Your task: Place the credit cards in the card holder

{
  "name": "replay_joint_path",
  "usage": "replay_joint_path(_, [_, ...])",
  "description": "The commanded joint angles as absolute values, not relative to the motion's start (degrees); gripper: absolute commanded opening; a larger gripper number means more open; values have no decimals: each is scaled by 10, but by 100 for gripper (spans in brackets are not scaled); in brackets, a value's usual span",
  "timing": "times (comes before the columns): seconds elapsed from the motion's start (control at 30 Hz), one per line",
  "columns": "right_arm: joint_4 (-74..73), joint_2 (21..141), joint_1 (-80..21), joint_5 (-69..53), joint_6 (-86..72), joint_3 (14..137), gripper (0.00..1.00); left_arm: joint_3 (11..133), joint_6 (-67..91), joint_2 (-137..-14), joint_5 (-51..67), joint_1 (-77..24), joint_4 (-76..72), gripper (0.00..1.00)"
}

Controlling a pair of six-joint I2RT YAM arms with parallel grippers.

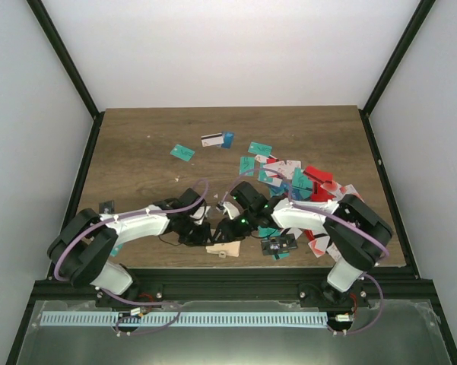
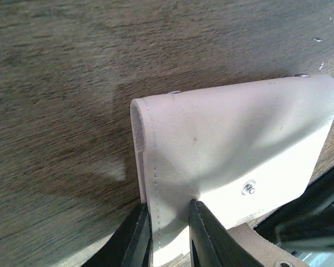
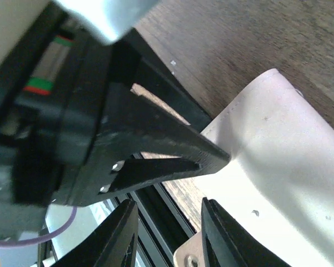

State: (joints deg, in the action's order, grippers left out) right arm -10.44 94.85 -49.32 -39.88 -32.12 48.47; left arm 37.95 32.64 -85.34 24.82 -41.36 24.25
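Left tool (image 2: 169,207) tight on left edge of tan card holder (image 2: 239,139).

From the card holder (image 1: 223,249), the left arm (image 1: 137,223) bars nine to ten o'clock and the right arm (image 1: 304,217) two to three. The left gripper (image 1: 205,232) and right gripper (image 1: 230,230) crowd twelve. Credit cards (image 1: 293,179) litter one o'clock; bare table (image 1: 137,152) opens toward eleven.

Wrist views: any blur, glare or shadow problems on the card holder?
Left wrist: card holder sharp down to its snap, soft shadows across it; table grain softer toward the top. Right wrist: left gripper a dark near-silhouette up close, white casing above it blurred and blown out, card holder partly shaded. Top external: even light, no glare.
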Motion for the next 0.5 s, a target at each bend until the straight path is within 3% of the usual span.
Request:
replay_joint_path(0.0, [-136,905,-493,-395,-281,480,34,371,312,-874,206,-427,276,20])
replay_joint_path(0.47, [-219,816,-513,-350,-231,446,34,376,320,-874,212,-437,276,24])
